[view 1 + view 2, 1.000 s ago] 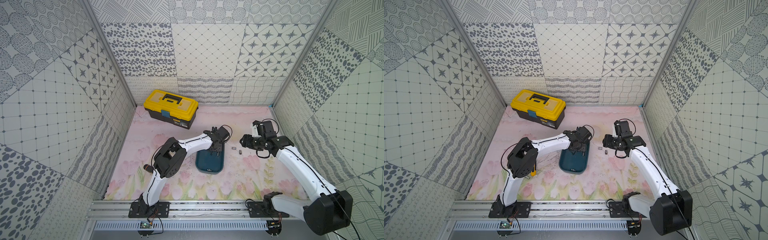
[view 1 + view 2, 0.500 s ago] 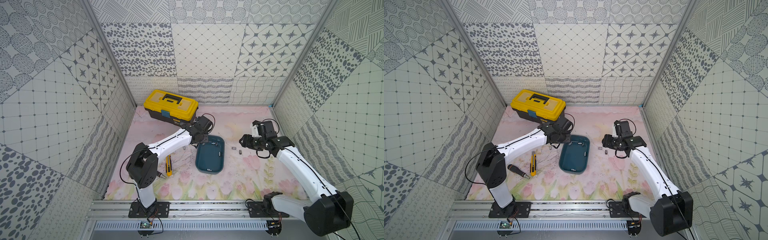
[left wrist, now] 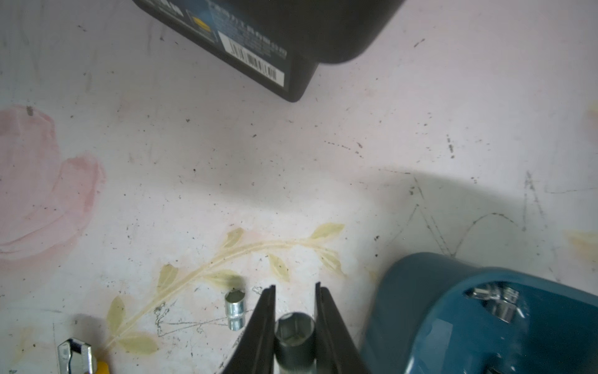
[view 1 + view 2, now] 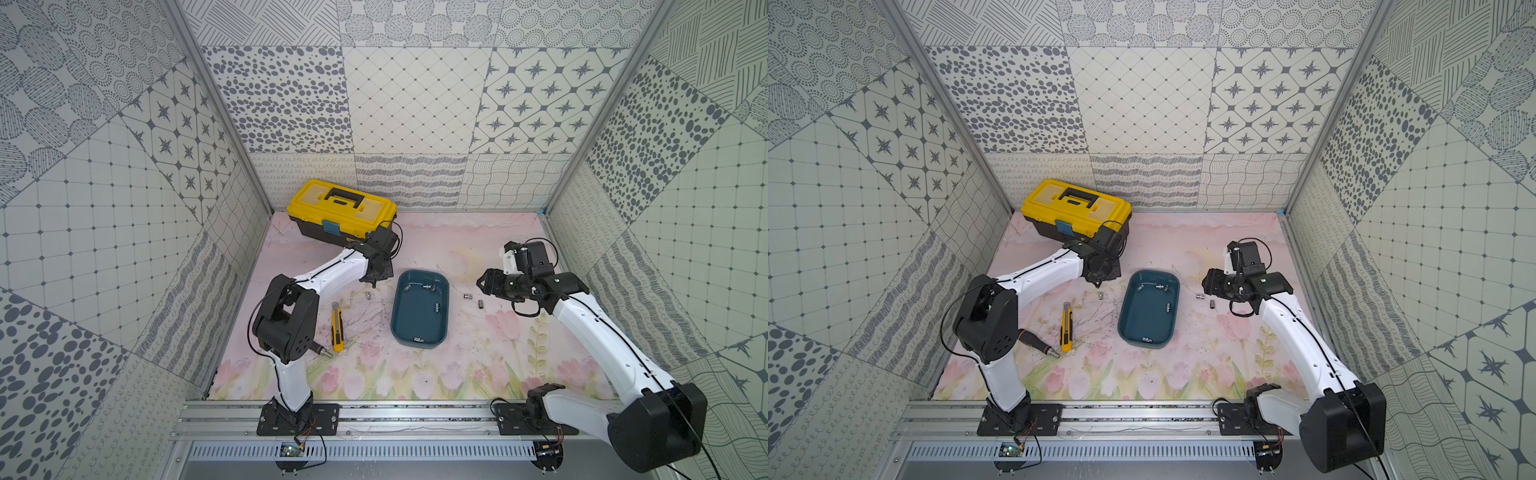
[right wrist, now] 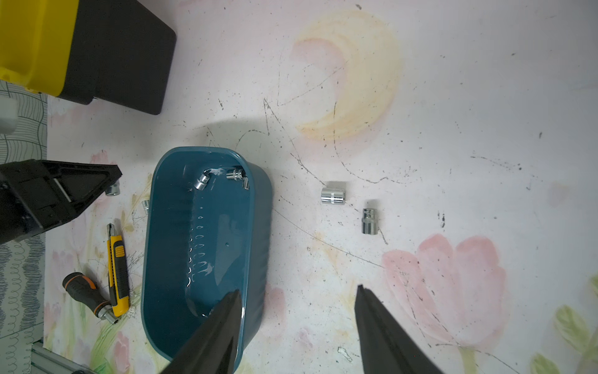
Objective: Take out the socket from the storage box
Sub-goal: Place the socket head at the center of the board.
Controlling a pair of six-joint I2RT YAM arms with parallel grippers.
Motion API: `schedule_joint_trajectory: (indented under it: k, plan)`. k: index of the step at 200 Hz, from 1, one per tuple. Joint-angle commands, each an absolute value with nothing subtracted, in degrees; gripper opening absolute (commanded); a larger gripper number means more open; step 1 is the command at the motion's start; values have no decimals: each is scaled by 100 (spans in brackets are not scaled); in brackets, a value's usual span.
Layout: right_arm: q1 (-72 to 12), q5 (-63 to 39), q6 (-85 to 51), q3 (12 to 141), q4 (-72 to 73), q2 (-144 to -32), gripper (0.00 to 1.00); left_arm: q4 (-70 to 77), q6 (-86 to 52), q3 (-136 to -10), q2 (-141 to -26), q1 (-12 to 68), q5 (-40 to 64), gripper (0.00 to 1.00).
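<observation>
The dark teal storage box (image 4: 415,322) (image 4: 1142,322) (image 5: 213,252) lies mid-mat, with several small chrome sockets (image 4: 427,286) (image 5: 202,182) inside. My left gripper (image 4: 374,284) (image 4: 1099,284) (image 3: 295,288) hangs just left of the box, above the mat, shut on a socket (image 3: 294,327) held upright between its fingers. Another socket (image 4: 368,296) (image 3: 235,309) lies on the mat close beside it. My right gripper (image 4: 483,284) (image 4: 1207,283) (image 5: 297,289) hovers right of the box, open and empty. Two sockets (image 4: 468,296) (image 5: 333,196) (image 5: 369,221) lie on the mat before it.
A yellow-lidded black toolbox (image 4: 340,212) (image 4: 1075,208) stands at the back left, close behind my left wrist. A yellow utility knife (image 4: 337,328) (image 4: 1066,328) and an orange-black screwdriver (image 4: 1034,340) lie on the mat left of the box.
My left arm has swung from over the storage box leftward and now hangs over the mat beside it, still shut. The right arm has not moved.
</observation>
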State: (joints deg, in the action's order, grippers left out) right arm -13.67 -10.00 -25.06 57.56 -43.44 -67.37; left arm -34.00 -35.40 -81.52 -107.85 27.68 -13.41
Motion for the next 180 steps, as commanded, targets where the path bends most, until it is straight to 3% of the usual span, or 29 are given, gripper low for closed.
schedule_joint_trajectory:
  k: [1,141,180]
  plan:
    - [-1337,-1071,-2538,5821,-4150,-6680,61,-3145,-3386,-8002,-11019,2598,-1140,14]
    - [-1345,-1224,-2550,5744,-4034,-6675,61,-2691,-3395,-7648,-11435,2591,-1011,16]
    - [-1345,-1222,-2551,5738,-4043,-6673,61,-2600,-3374,-7571,-11386,2591,-1002,29]
